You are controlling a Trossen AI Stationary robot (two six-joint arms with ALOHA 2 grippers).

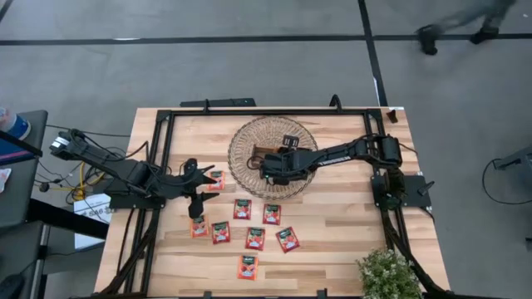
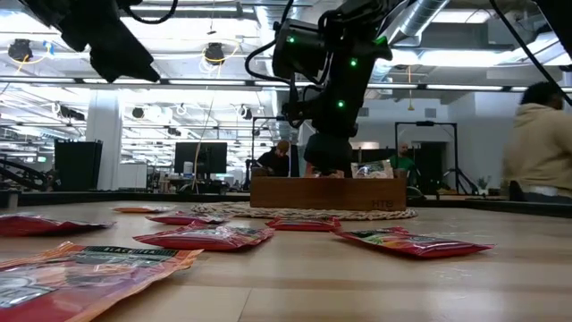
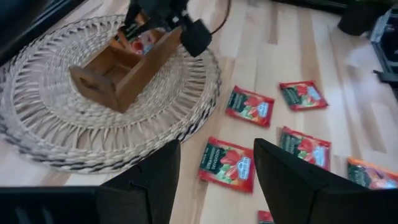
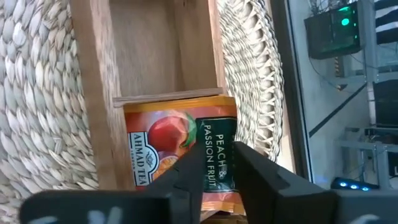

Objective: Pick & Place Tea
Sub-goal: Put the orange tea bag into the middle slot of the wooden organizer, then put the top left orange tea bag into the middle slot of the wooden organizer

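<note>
Several red-orange tea sachets (image 1: 255,238) lie flat on the wooden table, between the woven mat (image 1: 245,137) and the near edge; the same sachets (image 2: 210,236) show in the low view. A brown wooden tray (image 1: 259,156) sits on the mat. My right gripper (image 1: 270,170) reaches down into the tray's end compartment, opening over a peach sachet (image 4: 165,140). My left gripper (image 1: 204,189) hovers open over the table left of the mat, with a loose sachet (image 3: 227,163) showing between its fingers, apart from them. My right gripper (image 4: 219,177) comes down from above onto the peach sachet at its dark label band (image 4: 217,146). Its two fingers stand a little apart at that band; it shows between them. The sachet sits tilted in the tray's end compartment (image 3: 142,42), its top above the tray wall (image 2: 371,168).
The tray's other compartments (image 4: 165,43) hold nothing that shows. A black frame (image 1: 166,124) runs round the table. A potted plant (image 1: 386,274) stands at the near right corner. A person in a pale top (image 2: 541,143) is in the room behind. One sachet (image 1: 216,178) lies beside my left gripper.
</note>
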